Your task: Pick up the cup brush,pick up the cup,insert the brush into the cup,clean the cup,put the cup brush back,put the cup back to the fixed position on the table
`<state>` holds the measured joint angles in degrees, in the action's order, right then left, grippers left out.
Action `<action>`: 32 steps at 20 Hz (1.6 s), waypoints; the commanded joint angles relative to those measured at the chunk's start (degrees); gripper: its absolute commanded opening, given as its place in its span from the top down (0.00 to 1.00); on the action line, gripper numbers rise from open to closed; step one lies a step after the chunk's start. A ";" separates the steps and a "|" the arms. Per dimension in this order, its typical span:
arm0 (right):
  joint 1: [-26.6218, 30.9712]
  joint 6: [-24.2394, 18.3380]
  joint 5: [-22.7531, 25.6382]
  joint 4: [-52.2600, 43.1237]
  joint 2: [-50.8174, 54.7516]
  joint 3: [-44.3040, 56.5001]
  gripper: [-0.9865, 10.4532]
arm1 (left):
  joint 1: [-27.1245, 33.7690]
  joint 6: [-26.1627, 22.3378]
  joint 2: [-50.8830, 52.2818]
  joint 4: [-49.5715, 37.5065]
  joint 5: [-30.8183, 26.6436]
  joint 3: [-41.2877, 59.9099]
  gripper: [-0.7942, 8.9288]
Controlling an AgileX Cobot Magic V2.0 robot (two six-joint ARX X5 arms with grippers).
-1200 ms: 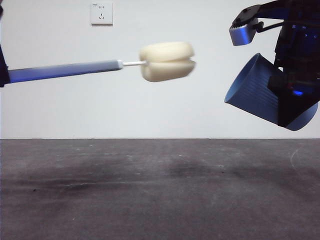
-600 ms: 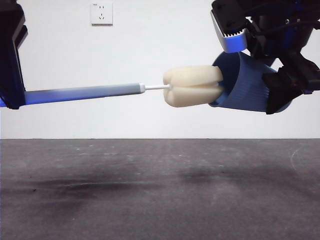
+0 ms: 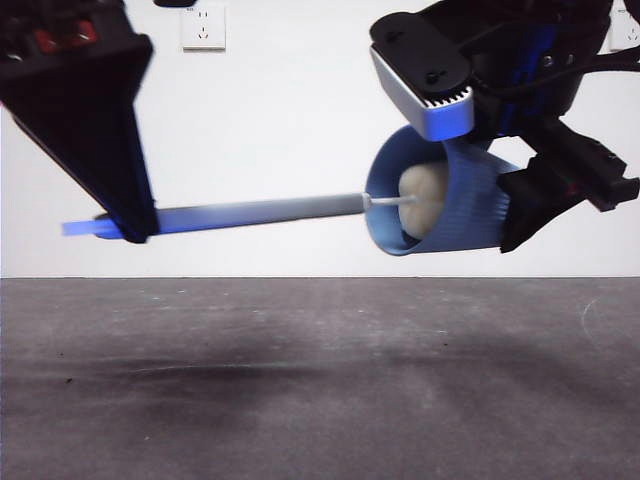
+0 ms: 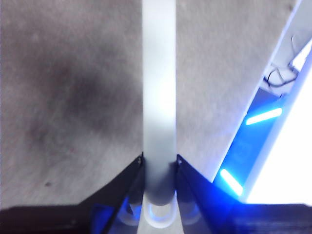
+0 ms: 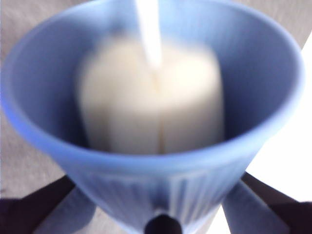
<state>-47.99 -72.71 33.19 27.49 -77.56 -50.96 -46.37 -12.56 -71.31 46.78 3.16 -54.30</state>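
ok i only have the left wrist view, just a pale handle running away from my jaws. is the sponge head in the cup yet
Observer: Yes. The right wrist view shows the cream sponge head of the cup brush sitting inside the blue cup.
Operator: who holds the cup
Observer: The right gripper, jaws on either side of its lower part.
Operator: is it standing on the table
Observer: No. In the front view the cup hangs on its side above the table, its mouth turned toward the left gripper.
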 commanded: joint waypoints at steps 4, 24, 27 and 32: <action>-2.08 1.29 0.44 -0.22 -0.57 -0.17 0.93 | 0.02 4.04 -0.70 -1.49 1.25 0.57 0.93; -1.95 3.30 1.42 -0.02 -0.57 -0.17 0.93 | 0.70 5.38 8.48 11.23 -1.90 0.57 0.93; -2.01 3.30 1.29 -0.02 -0.57 -0.17 0.93 | 0.33 5.38 5.51 7.69 -1.11 0.57 0.93; -2.05 3.43 1.27 -0.02 -0.57 -0.17 0.93 | -0.42 6.38 -0.39 1.68 1.57 0.57 0.93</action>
<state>-49.87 -69.82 34.52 27.55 -77.62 -50.96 -46.65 -7.55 -71.70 48.95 4.23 -54.28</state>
